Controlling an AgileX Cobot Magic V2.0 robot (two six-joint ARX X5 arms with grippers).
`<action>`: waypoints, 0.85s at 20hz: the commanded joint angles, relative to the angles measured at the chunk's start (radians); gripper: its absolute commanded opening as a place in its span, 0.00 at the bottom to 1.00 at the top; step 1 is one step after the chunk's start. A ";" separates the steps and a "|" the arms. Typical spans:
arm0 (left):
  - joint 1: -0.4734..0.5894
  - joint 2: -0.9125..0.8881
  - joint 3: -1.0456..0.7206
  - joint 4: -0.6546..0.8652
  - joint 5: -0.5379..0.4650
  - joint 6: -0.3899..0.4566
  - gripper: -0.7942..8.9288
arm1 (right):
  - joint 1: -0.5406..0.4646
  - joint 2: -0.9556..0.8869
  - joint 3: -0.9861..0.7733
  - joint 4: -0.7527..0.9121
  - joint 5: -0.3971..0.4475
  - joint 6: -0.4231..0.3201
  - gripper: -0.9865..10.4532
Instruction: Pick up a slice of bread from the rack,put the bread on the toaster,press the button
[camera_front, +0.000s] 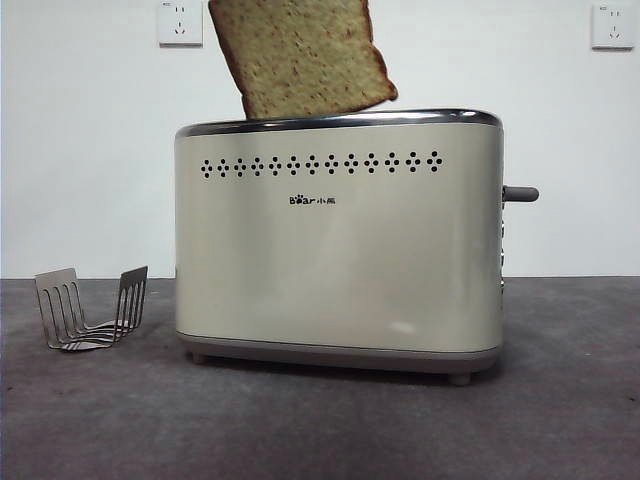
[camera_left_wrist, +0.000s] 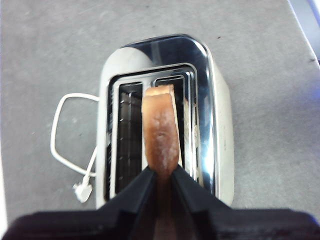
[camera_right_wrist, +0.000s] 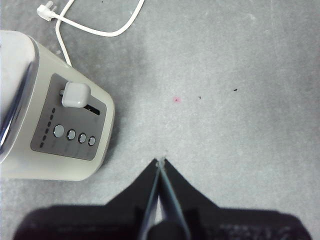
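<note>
- Above the toaster (camera_front: 338, 240): one slice of bread (camera_front: 300, 55), tilted, lower edge at or just below the chrome rim; the front view hides how deep it sits.
- Left gripper (camera_left_wrist: 161, 176): one, jaws pinching the slice by its crust edge, hanging over the toaster's top.
- Right gripper (camera_right_wrist: 160, 167): one, jaws pressed together on nothing, over bare desk (camera_right_wrist: 240, 75) near the toaster's narrow control side.
- Slots in toaster top: two; the slice hangs near the divider between them, closer to one.
- Risk: the tilted slice may catch on the divider or rim and jam or topple if let go crooked.
- Risk: a corner may crumble if pushed down while misaligned.
- Button (camera_right_wrist: 76, 94): one lever knob, untouched; pressing it off-centre could slide the toaster.
- Small flush buttons (camera_right_wrist: 75, 134): four, easily hit by mistake.
- Rack (camera_front: 92, 307): one, empty, beside the toaster.
- Power cord (camera_left_wrist: 67, 145): one, unplugged, loose on the desk.
- Wall sockets (camera_front: 180, 22): two.
</note>
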 joint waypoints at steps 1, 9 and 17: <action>-0.007 0.029 -0.005 0.003 0.006 0.023 0.07 | 0.002 0.000 0.003 0.002 0.002 -0.014 0.09; -0.018 0.110 -0.005 0.004 -0.072 0.087 0.07 | 0.002 0.001 0.003 -0.002 0.004 -0.032 0.09; -0.056 0.172 -0.004 0.032 -0.066 0.098 0.07 | 0.002 0.001 0.003 0.010 0.008 -0.055 0.09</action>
